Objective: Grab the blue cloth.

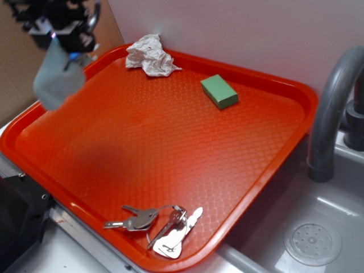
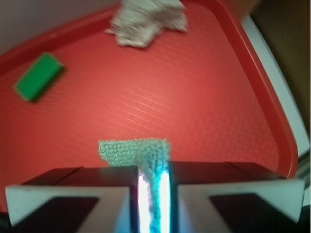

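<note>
paper wad, green block and keys just sit on the red tray, nothing blocking, while the hand pinches the limp grey-blue cloth above it

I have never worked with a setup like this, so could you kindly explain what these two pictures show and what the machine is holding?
This is a small robot arm. The exterior picture looks down on the scene from the side; the wrist picture comes from a camera on the arm itself. Its tool is shut on the blue cloth, which hangs lifted above the red tray. On the tray lie a white crumpled paper wad, a green block and a bunch of keys. Beside the tray are a grey sink and its faucet.
</note>
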`<state>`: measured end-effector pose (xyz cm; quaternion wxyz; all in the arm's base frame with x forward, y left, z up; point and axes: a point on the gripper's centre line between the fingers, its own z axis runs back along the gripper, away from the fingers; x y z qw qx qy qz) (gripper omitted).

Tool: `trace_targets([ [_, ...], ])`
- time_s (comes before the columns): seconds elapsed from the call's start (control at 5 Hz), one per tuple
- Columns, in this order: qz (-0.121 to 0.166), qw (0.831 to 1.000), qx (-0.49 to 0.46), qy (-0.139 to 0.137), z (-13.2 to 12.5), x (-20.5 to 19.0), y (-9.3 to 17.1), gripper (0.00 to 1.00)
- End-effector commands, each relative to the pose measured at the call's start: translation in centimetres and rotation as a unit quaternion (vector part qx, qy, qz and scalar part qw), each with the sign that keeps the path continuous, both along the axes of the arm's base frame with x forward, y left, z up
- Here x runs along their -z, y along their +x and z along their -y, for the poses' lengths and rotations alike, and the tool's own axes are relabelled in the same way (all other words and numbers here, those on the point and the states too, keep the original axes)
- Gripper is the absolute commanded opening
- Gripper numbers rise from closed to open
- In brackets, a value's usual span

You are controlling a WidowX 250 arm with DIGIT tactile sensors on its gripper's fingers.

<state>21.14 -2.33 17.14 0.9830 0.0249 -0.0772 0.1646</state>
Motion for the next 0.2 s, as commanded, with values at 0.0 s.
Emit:
trace_targets([
  [0.0, 0.051, 0.998, 0.014, 0.025, 0.39, -2.54, 0.23, 0.0],
])
